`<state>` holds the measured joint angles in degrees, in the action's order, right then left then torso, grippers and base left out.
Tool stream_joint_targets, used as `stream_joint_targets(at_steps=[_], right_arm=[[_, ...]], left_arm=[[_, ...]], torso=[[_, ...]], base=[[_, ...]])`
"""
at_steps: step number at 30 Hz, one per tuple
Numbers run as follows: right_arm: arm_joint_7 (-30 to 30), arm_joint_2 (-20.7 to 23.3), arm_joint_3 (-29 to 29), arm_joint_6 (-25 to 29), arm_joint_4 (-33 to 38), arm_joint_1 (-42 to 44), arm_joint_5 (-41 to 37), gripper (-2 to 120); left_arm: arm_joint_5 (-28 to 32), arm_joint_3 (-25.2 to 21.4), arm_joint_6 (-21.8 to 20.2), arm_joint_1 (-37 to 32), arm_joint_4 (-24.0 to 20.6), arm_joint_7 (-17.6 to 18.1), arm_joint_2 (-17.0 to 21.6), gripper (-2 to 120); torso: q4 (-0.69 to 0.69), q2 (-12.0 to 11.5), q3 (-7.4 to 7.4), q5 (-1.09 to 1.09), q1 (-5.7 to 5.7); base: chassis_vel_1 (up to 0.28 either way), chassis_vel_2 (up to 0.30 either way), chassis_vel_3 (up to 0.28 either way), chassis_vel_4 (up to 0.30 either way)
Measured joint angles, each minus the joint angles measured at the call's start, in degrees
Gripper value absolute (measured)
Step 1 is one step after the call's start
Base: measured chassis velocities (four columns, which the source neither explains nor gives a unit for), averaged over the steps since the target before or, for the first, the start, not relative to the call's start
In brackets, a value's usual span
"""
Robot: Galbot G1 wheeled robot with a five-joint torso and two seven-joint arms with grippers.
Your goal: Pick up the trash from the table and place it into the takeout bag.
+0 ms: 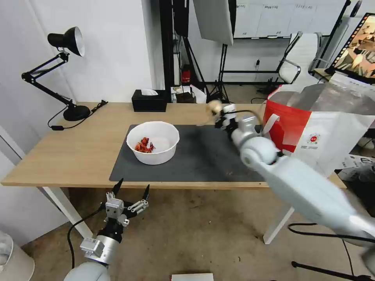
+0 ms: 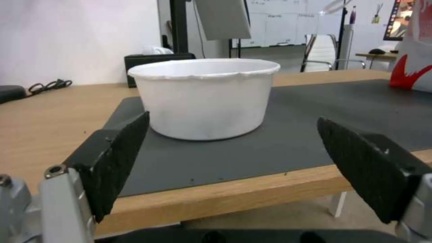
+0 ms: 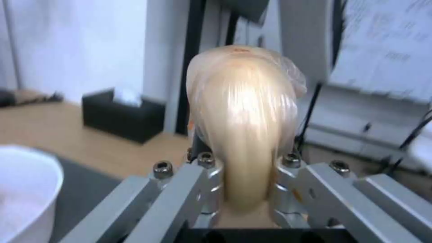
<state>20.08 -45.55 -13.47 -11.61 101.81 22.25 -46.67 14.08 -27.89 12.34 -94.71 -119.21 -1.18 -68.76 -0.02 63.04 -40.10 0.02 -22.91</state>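
Observation:
A white round bowl (image 1: 153, 142) with red scraps stands on the left part of the dark grey mat (image 1: 195, 160) on the light-wood table (image 1: 78, 148). My right gripper (image 1: 219, 113) is raised over the mat's far edge, shut on a beige knotted baggie (image 1: 213, 106), left of the red-and-white takeout bag (image 1: 312, 125). Up close, the baggie (image 3: 245, 114) bulges from between the right gripper (image 3: 245, 165) fingers. My left gripper (image 1: 132, 189) is held open just short of the table's near edge, in front of the bowl (image 2: 205, 96), its pads (image 2: 119, 155) spread wide.
A black tissue box (image 1: 149, 100) sits at the table's far edge, a black desk lamp (image 1: 58, 70) at the far left corner. A chair and stands crowd the room behind. The bag's red-and-white side (image 2: 411, 67) rises at the mat's right end.

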Motion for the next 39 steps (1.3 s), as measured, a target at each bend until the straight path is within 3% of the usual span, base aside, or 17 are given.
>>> stream_joint_targets(at_steps=[2, 7, 10, 11, 15, 22, 31, 34, 39], right_arm=[[1.9, 4.0, 3.5, -0.5, 4.8, 0.6, -0.1, 9], [6.3, 8.2, 8.4, -2.9, 7.3, 0.3, -0.7, 9], [14.5, 11.0, 11.8, -8.7, 7.5, -0.1, -4.7, 9], [14.5, 11.0, 11.8, -8.7, 7.5, -0.1, -4.7, 9], [25.4, 12.9, 14.6, -14.6, 7.1, 0.6, -12.6, 9], [28.1, 13.4, 15.4, -15.8, 6.4, 1.4, -14.9, 8], [28.0, 13.2, 15.3, -18.0, 5.6, 1.8, -15.7, 36], [28.0, 13.5, 15.2, -18.1, 5.6, 1.5, -15.7, 53], [28.0, 13.6, 15.1, -18.1, 5.6, 1.4, -15.7, 66]], left_arm=[[-0.1, 0.0, 0.0, -0.2, -0.5, 0.0, -0.1, 100], [-0.3, 0.0, 0.0, -0.9, -2.2, -1.2, -0.5, 100], [-0.6, 0.2, 0.1, -1.3, -3.2, -1.7, -0.9, 100], [-0.6, 0.2, 0.1, -1.3, -3.2, -1.7, -0.9, 100], [-0.8, 0.3, 0.2, -1.5, -3.6, -1.7, -0.9, 100], [-0.7, 0.2, 0.2, -1.6, -3.6, -1.7, -0.6, 100], [-0.3, 0.1, 0.2, -1.6, -3.8, -1.7, -0.4, 100], [0.0, 0.3, 0.2, -1.6, -3.8, -1.7, -0.4, 100], [0.0, 0.5, 0.2, -1.5, -3.8, -1.7, -0.4, 100]], torso=[[0.01, 0.0, 0.00, -0.01, 0.00], [0.03, 0.0, 0.00, 0.00, 0.00], [0.01, 0.0, 0.00, -0.01, 0.00], [0.01, 0.0, 0.00, -0.01, 0.00], [0.01, 0.0, 0.00, 0.00, 0.00], [0.02, 0.0, -0.01, -0.01, 0.00], [0.03, 0.0, -0.01, -0.02, 0.00], [0.02, 0.0, -0.01, -0.02, 0.00], [0.02, 0.0, -0.01, -0.02, 0.00]], base=[[0.000, 0.000, 0.000, 0.000], [0.000, 0.000, 0.000, 0.000], [0.000, 0.000, 0.000, 0.000], [0.000, 0.000, 0.000, 0.000], [0.000, 0.000, 0.000, 0.000], [0.000, 0.000, 0.000, 0.000], [0.000, 0.000, 0.000, 0.000], [0.000, 0.000, 0.000, 0.000], [0.000, 0.000, 0.000, 0.000]])
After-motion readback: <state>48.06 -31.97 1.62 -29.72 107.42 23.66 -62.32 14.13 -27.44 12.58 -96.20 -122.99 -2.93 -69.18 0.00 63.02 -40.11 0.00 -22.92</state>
